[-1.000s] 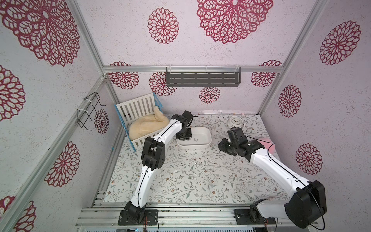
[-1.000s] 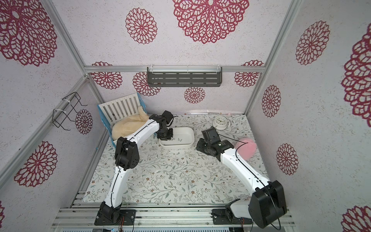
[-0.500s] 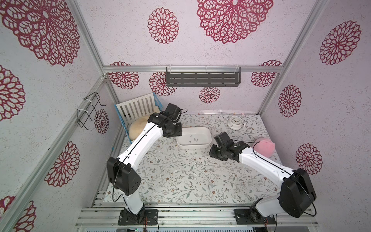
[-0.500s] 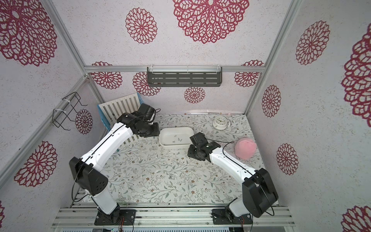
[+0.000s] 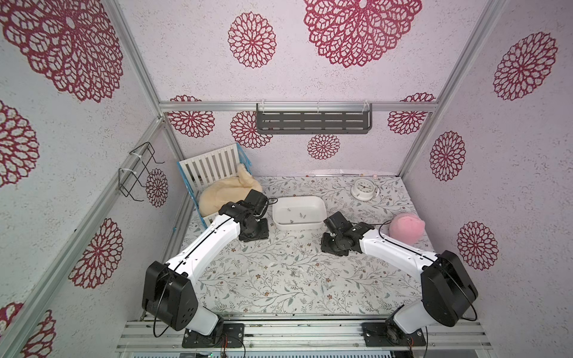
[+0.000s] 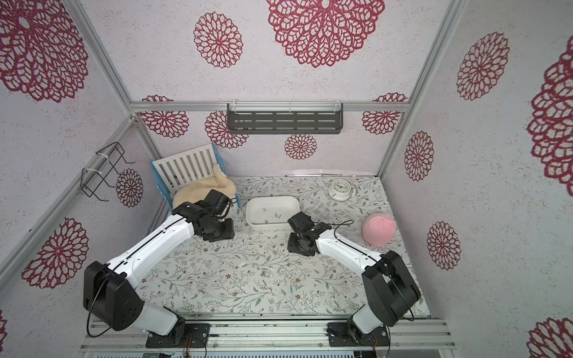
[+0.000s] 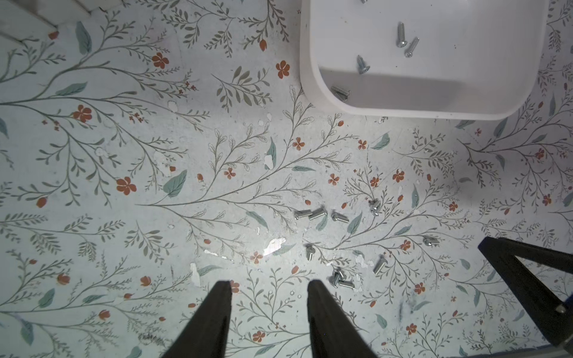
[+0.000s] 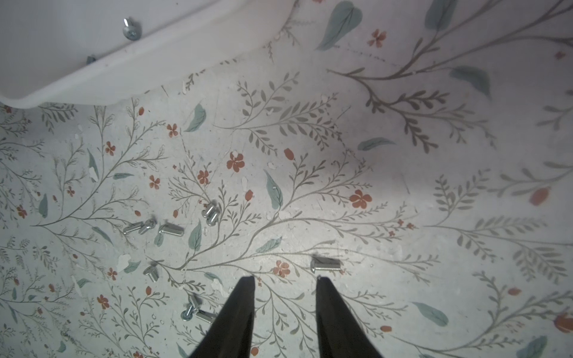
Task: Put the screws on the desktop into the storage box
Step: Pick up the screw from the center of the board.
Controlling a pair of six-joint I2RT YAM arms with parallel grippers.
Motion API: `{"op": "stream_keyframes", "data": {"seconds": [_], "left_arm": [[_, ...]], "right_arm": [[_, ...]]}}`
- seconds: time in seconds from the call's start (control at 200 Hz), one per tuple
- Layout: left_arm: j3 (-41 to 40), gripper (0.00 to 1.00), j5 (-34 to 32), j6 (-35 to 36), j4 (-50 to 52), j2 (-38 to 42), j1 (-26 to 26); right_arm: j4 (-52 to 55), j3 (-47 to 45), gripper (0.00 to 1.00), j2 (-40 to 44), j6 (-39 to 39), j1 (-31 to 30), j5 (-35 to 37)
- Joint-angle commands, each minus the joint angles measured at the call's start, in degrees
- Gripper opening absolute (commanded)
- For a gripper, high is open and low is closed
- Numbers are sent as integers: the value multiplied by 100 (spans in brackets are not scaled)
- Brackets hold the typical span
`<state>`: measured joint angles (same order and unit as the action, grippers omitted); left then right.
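Lying scattered on leafy-print desktop (image 7: 155, 155), near storage box (image 7: 403, 111): grey-silver metal screws (image 7: 316, 214), crisp in wrist views, specks in both top views. Several more inside smooth white round-cornered box. Alarm clock (image 5: 362, 188), pink plush ball (image 5: 406, 229): top views only. Left gripper (image 7: 269, 282) released, empty; withdrawn from over box since second ago. Right gripper (image 8: 285, 277) released, empty, several screws (image 8: 325, 266) near fingertips.
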<state>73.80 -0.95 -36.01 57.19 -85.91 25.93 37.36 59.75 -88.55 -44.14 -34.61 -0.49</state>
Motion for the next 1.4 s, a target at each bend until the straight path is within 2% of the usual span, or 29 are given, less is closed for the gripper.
{"op": "stream_keyframes", "data": {"seconds": [0.0, 0.52, 0.73, 1.396], "left_arm": [[-252, 46, 99, -99, -304, 185, -60], [-489, 46, 214, -159, -324, 325, -63], [-549, 46, 285, -224, -322, 353, -65], [-641, 46, 247, -244, -333, 426, -62]], "right_arm": [[-44, -33, 38, -153, 364, -20, 23], [33, 247, 39, -847, 2165, -13, 84], [98, 246, 42, -942, 2707, -12, -164], [386, 233, 42, -1330, 3324, -34, -419]]}}
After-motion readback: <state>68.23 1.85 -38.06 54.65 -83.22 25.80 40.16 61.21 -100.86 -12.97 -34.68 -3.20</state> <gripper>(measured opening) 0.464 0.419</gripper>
